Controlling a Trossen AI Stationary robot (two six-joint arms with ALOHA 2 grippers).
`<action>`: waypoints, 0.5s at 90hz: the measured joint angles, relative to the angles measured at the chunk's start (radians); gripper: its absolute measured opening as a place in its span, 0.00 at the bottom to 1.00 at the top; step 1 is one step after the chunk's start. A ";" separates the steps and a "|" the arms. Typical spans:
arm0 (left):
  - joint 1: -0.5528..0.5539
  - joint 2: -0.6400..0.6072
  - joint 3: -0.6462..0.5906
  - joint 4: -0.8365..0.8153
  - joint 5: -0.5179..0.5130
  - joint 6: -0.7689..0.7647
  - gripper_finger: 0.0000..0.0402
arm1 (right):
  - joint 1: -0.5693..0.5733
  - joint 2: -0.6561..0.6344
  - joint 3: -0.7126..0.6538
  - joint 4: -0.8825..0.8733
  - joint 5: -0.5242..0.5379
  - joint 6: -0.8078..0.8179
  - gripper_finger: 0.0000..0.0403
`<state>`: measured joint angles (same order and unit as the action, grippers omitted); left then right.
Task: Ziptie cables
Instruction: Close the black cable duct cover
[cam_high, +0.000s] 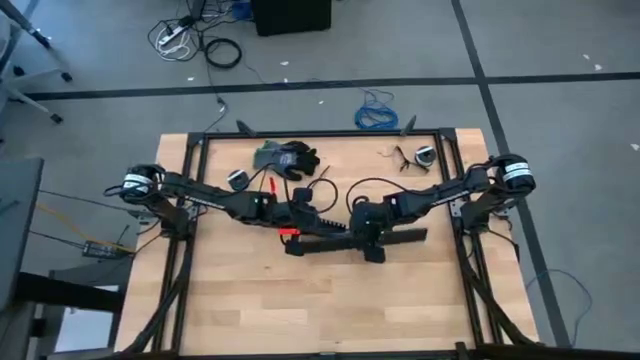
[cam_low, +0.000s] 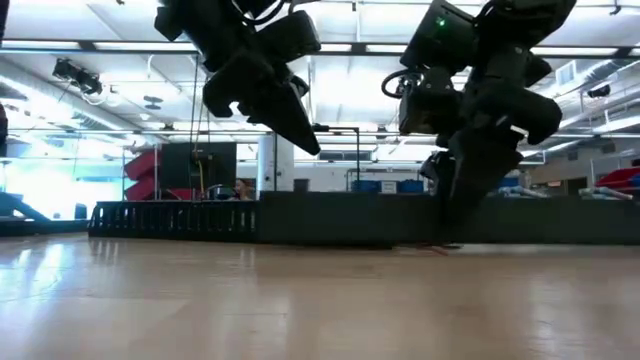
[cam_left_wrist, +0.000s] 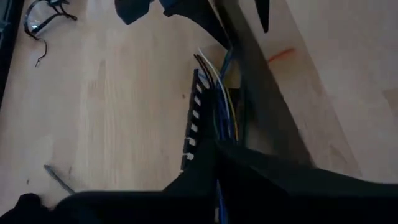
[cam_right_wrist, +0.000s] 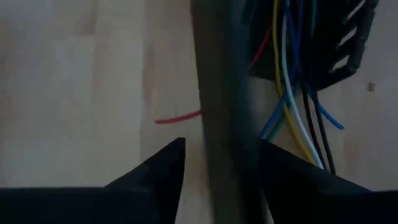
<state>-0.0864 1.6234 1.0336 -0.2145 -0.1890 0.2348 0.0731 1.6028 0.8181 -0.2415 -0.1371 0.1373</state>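
The cables (cam_left_wrist: 219, 99) are thin blue, yellow, white and dark wires lying in a slotted black duct (cam_left_wrist: 191, 127) at mid-table; the right wrist view shows them fanning out (cam_right_wrist: 292, 106). A plain black strip (cam_right_wrist: 224, 87) lies beside the duct. A loose red wire (cam_right_wrist: 177, 118) rests on the wood. My left gripper (cam_high: 305, 212) hangs over the duct, shut, with the cables running below its fingers. My right gripper (cam_high: 363, 240) points down, open, one finger on each side of the black strip. My left gripper has the cables below its shut fingers; a blue strand (cam_left_wrist: 217, 202) shows in the slit between them. The fingers come from above and lie roughly along the wires. The fingers hold no strands. My right gripper stands astride the black strip (cam_right_wrist: 231, 180); whether it touches the strip I cannot tell.
Dark gloves (cam_high: 287, 158) and a tape roll (cam_high: 237, 179) lie near the back edge of the table, left of centre, safety glasses (cam_high: 415, 157) right of centre. A small grey piece (cam_left_wrist: 59, 179) lies on the wood. A blue coiled cable (cam_high: 377, 112) lies on the floor beyond.
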 joint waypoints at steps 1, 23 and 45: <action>0.000 0.000 0.000 0.000 0.000 0.000 0.00 | 0.000 0.000 0.000 0.000 0.000 0.000 0.46; 0.000 0.000 -0.004 0.003 0.000 -0.006 0.00 | 0.000 0.000 0.000 0.001 0.011 0.000 0.38; 0.000 0.001 -0.034 0.012 0.000 -0.016 0.00 | 0.000 0.000 0.000 -0.008 0.016 -0.010 0.06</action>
<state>-0.0868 1.6241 1.0000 -0.2025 -0.1887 0.2188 0.0731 1.6028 0.8181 -0.2495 -0.1213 0.1276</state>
